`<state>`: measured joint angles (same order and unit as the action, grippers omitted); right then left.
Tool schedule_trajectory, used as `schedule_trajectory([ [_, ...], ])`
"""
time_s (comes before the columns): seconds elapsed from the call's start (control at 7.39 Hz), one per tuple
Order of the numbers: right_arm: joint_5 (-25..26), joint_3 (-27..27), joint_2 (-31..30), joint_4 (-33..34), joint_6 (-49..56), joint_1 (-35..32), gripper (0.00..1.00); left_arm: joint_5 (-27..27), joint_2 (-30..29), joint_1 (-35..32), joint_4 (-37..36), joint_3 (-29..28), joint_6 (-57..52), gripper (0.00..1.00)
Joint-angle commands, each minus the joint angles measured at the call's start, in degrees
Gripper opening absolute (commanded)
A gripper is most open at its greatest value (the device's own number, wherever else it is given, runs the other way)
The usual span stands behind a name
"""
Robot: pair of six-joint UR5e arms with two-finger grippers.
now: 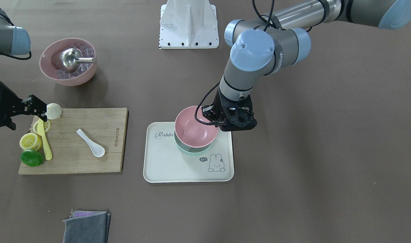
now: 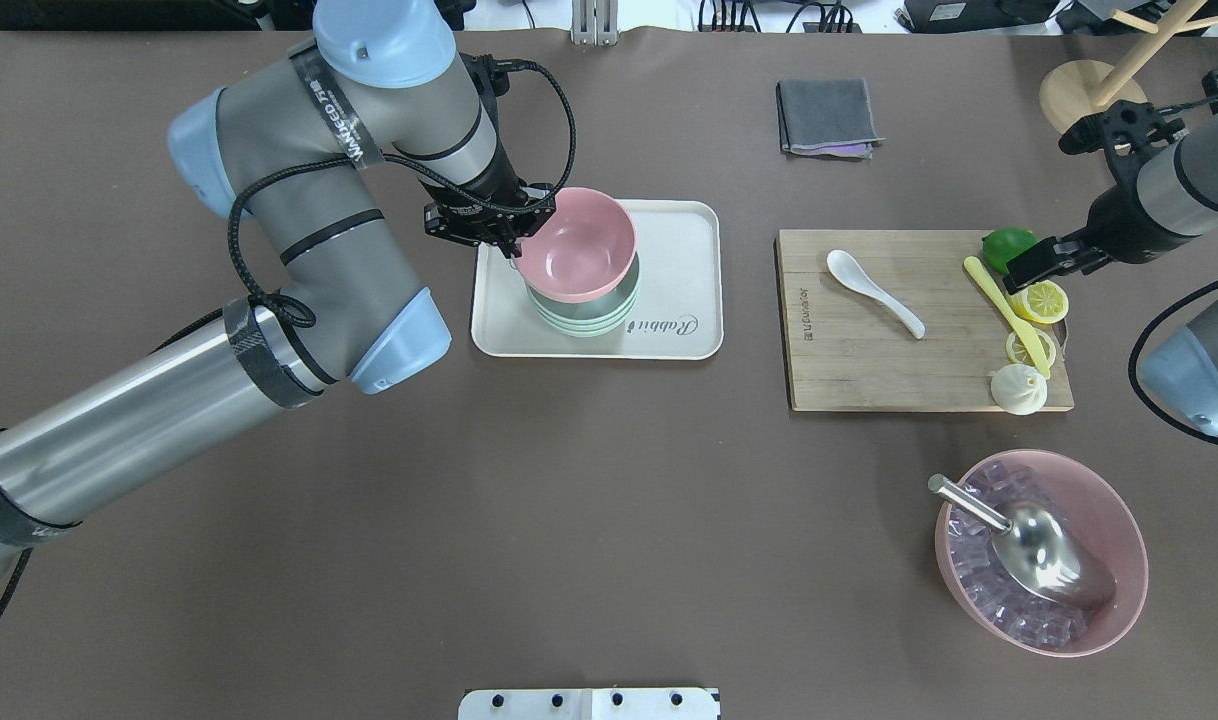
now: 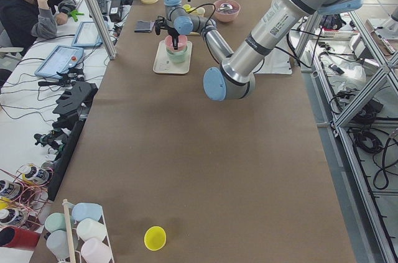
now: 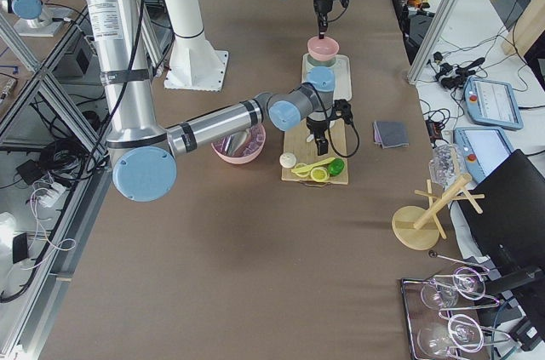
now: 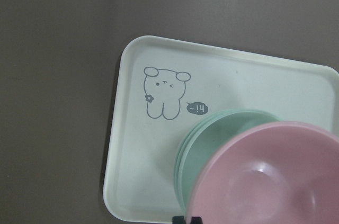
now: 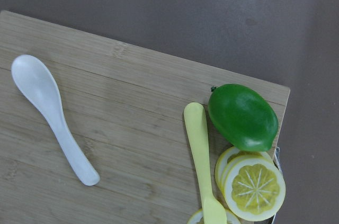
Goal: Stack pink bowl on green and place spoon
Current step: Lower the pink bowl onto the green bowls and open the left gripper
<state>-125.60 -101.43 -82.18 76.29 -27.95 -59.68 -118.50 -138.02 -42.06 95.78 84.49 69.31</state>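
Observation:
The pink bowl (image 1: 193, 130) (image 2: 574, 245) is held tilted just above the green bowl (image 1: 192, 151) (image 2: 579, 318) on the white rabbit tray (image 1: 168, 165) (image 2: 689, 250). My left gripper (image 1: 222, 124) (image 2: 514, 245) is shut on the pink bowl's rim on the robot's side. In the left wrist view the pink bowl (image 5: 275, 176) hangs close over the green bowl (image 5: 212, 134) and tray (image 5: 143, 155). The white spoon (image 1: 90, 142) (image 2: 874, 290) (image 6: 53, 115) lies on the wooden cutting board (image 1: 90, 162) (image 2: 869, 370). My right gripper (image 1: 40, 109) (image 2: 1034, 265) is open and empty above the board's fruit end.
On the board lie a lime (image 6: 243, 115), lemon slices (image 6: 254, 184), a yellow knife (image 6: 201, 160) and a white dumpling (image 2: 1019, 388). A second pink bowl (image 2: 1119, 530) with ice and a metal scoop stands nearby. A grey cloth (image 2: 829, 115) lies at the far edge.

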Motion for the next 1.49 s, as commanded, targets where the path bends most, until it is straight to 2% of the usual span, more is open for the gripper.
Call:
schedule_trajectory([
  [0.0, 0.0, 0.0, 0.0, 0.0, 0.0, 0.0, 1.0, 0.6, -0.1, 1.2, 2.6, -1.9, 1.3, 0.0],
  [1.22, 0.0, 0.1, 0.0, 0.0, 0.0, 0.0, 1.0, 2.3, 0.2, 2.4, 6.3, -4.1, 1.3, 0.0],
  [1.35, 0.0, 0.1, 0.1, 0.0, 0.0, 0.0, 1.0, 2.3, 0.5, 2.3, 8.4, -4.1, 1.2, 0.22],
])
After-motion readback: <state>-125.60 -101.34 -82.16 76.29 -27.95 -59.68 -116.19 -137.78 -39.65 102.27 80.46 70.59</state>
